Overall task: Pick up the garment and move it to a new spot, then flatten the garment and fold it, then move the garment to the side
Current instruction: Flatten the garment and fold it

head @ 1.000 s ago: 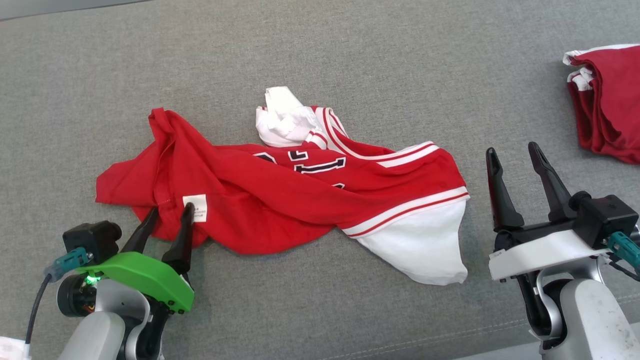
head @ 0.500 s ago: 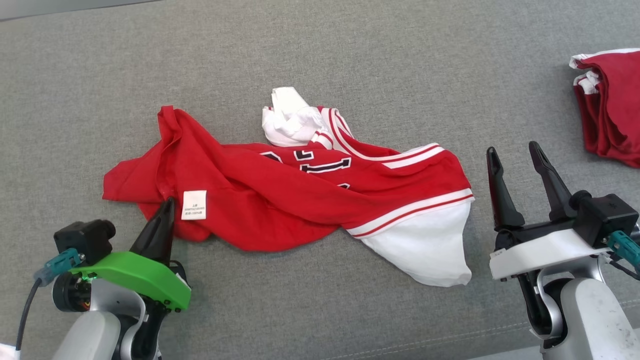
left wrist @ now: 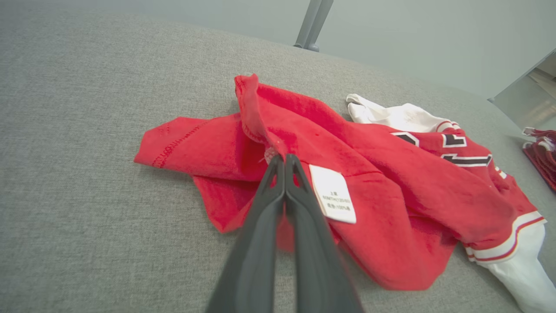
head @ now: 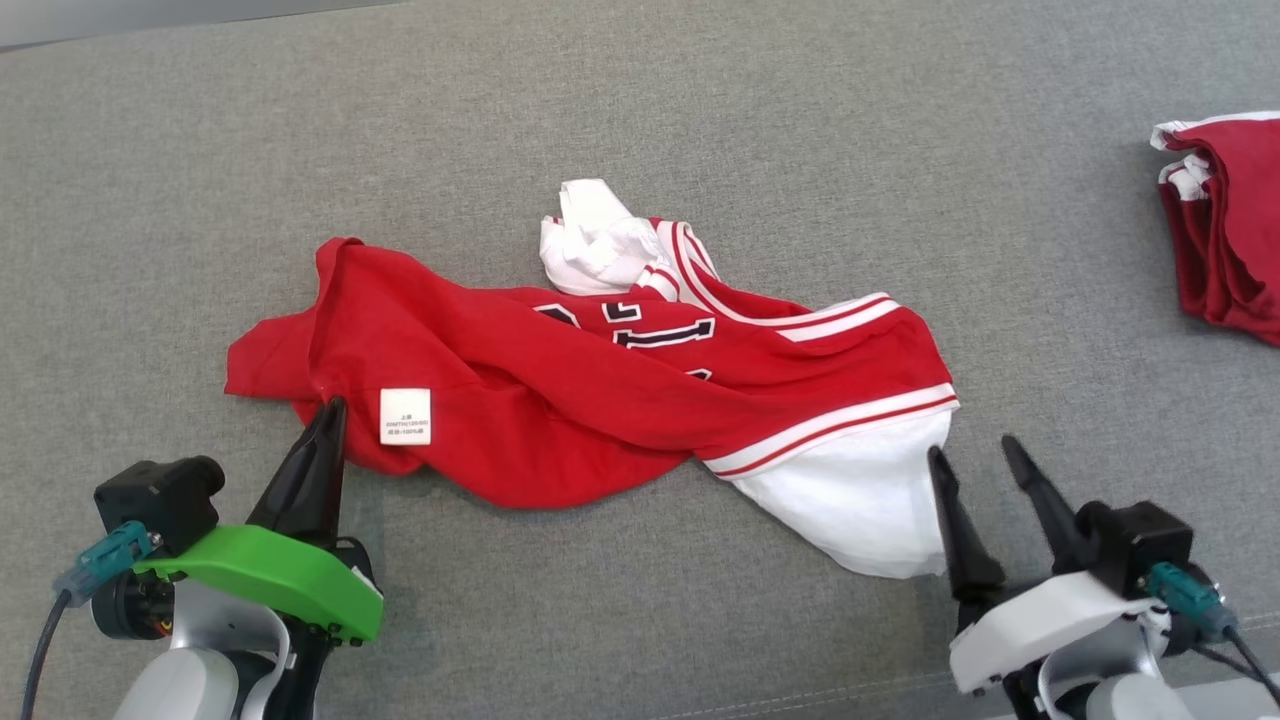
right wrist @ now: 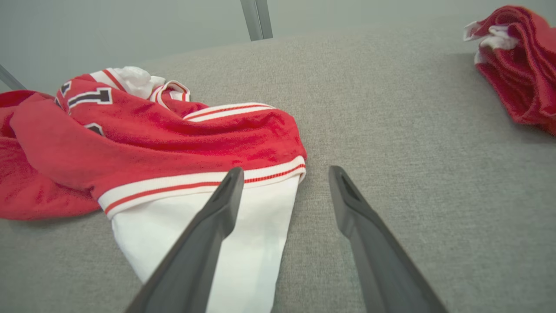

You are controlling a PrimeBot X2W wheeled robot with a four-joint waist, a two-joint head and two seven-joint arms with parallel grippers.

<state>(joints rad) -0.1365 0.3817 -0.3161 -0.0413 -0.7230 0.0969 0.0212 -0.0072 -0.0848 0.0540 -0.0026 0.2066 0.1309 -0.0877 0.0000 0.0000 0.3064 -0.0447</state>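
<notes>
Left wrist view: left gripper (left wrist: pixel 284 157) clamps the crumpled red-and-white cloth jersey (left wrist: pixel 391 187) (white label (left wrist: pixel 333 199) beside its tips).

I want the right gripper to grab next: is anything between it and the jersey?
Nothing visible does. The right gripper stands open, right beside the white end of the jersey.

Grey fabric surface (head: pixel 700 120) carrying two lots of clothing.
A crumpled red-and-white garment (head: pixel 560 400) sprawls across the middle of the frame; a folded red pile (head: pixel 1225 235) lies well apart at the upper right edge.
</notes>
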